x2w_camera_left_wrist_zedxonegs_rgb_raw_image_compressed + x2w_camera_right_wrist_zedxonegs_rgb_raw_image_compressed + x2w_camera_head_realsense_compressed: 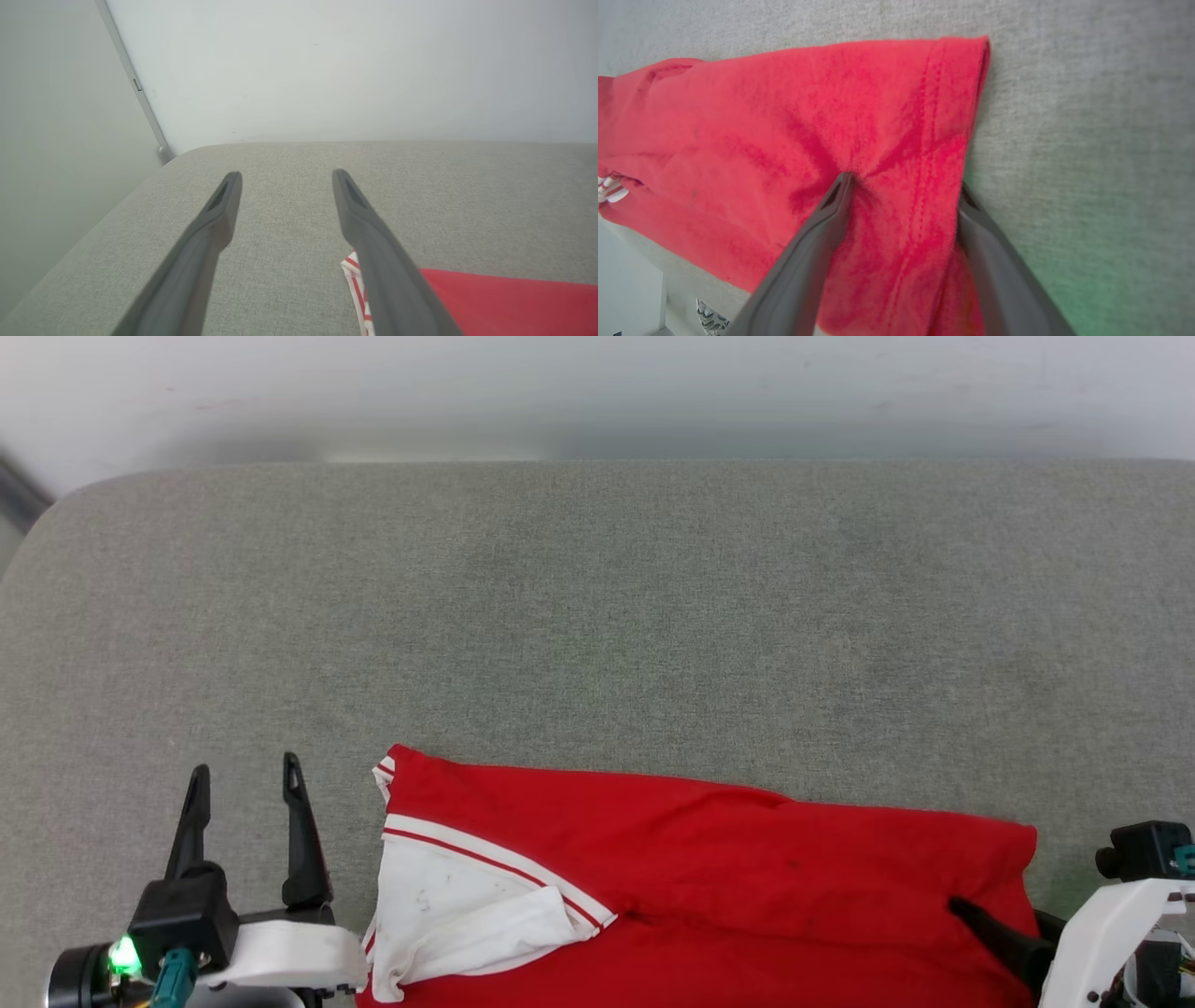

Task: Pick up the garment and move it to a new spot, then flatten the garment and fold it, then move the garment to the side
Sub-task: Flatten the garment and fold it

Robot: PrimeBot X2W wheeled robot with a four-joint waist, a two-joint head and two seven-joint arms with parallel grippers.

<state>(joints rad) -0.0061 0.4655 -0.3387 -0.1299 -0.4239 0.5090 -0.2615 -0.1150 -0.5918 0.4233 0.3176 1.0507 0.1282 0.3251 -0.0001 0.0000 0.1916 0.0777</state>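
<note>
The garment [709, 859] lies folded into a long red band at the near edge of the grey padded surface, with a white sleeve [457, 915] and striped trim at its left end. My left gripper [245, 765] hovers open just left of that sleeve, and nothing is between its fingers [369, 242]. In the left wrist view the striped trim [355, 280] and red cloth [504, 303] show beside the right finger. My right gripper [904, 183] is open over the garment's [784, 116] right hem end. One fingertip presses into the red cloth and the other sits at the hem's edge.
The grey padded surface [597, 616] stretches wide behind the garment up to a pale wall [597, 392]. Its far left corner [84, 499] is rounded. A grey post [135, 88] stands in the wall corner. The surface's near edge [668, 280] runs just under the garment.
</note>
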